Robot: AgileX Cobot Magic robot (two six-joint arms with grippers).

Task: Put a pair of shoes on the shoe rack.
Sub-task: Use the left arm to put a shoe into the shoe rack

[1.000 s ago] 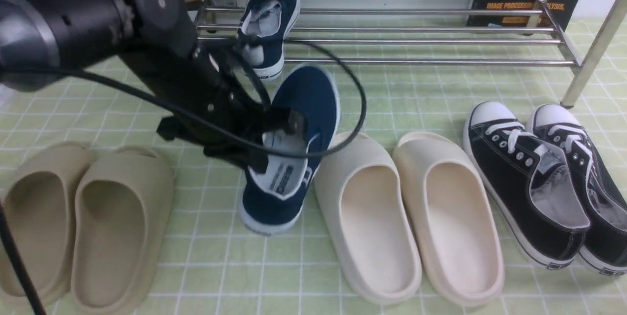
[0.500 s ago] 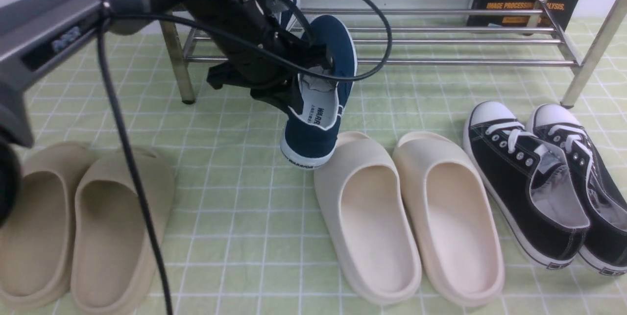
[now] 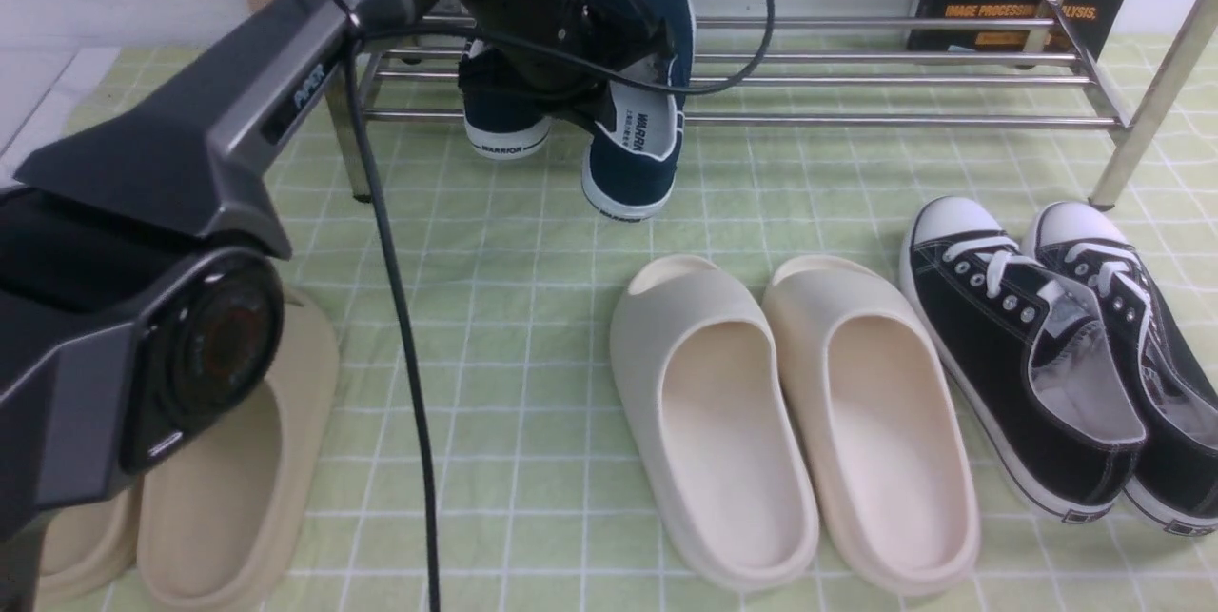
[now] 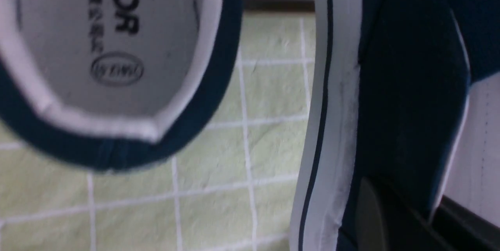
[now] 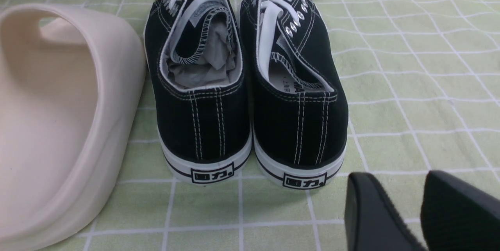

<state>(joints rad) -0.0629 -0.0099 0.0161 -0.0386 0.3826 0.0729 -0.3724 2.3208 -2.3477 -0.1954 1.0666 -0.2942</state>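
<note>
The front view takes in part of the left arm, stretched out to the shoe rack [image 3: 885, 23]. The left pincer [image 3: 618, 84] is closed on the side wall of the held shoe [image 3: 639, 131]. The right pincer lies outside that view.

The left wrist view gives the grip close up. A dark finger [image 4: 375, 219] presses the navy wall beside the white sole strip. Just beside it show the heel opening and grey insole of the second navy shoe [image 4: 117, 48].

Only the right wrist view shows the right pincer [image 5: 408, 196]. Its fingers are a little apart with nothing between them, low over the counter [image 3: 533, 307]. It sits just behind the heels of the black sneakers [image 5: 250, 87], with one of the cream slides [image 5: 58, 106] to their left.

The held shoe's long axis is steeply tilted. Its toe is up and away by the rack's top rail, its heel is down below the pincer, and its opening faces the robot. Whether the heel touches the counter cannot be told.

The second navy shoe rests on the lower bars just left of the pincer, its WARRIOR heel jutting over the front bar.

To the pincer's right the bars run bare to the right-hand legs. Nearer the robot, a strip of green cloth separates the heel from the cream slides. A cable [image 3: 752, 22] loops around the pincer.
</note>
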